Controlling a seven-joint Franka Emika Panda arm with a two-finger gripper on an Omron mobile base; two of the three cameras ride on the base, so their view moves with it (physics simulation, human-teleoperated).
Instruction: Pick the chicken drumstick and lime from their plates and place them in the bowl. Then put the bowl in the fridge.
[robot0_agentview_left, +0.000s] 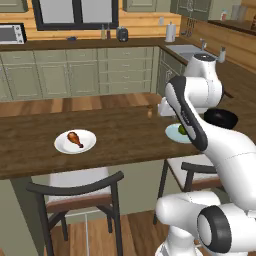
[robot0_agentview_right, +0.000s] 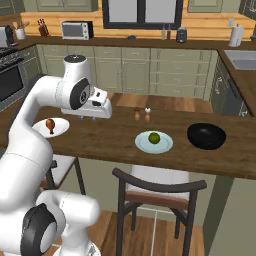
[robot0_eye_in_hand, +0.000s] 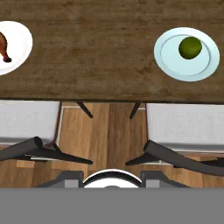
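Table: long dark brown wooden table (robot0_agentview_right: 115, 137) running across both base views; its near edge crosses the hand view above the floor.
Chairs: two dark-framed chairs with pale grey seat cushions, one (robot0_agentview_left: 80, 192) tucked under the near edge below the white plate, the other (robot0_agentview_right: 160, 192) below the blue-green plate.
Arm: white jointed robot arm (robot0_agentview_left: 192, 107) raised over the near side of the table, hand held above the table edge between the two plates.
Bowl: round, deep, glossy black bowl (robot0_agentview_right: 206, 136) upright on the table, just beside the blue-green plate at the end away from the white plate; nothing visible inside it.
White plate: round flat white plate (robot0_agentview_left: 75, 141) at the opposite end of the table, well apart from the bowl.
Blue-green plate: round flat pale blue-green plate (robot0_agentview_right: 154, 142) between the white plate and the bowl.
Drumstick: glossy orange-brown roasted chicken drumstick (robot0_agentview_left: 75, 138) lying on the white plate.
Lime: small round yellow-green lime (robot0_eye_in_hand: 190, 47) resting on the blue-green plate.
Shakers: two small shakers (robot0_agentview_right: 142, 114) standing close together near the far edge of the table.
Gripper: two-finger gripper (robot0_agentview_right: 102, 111) above the table, touching nothing; jaw state cannot be told.
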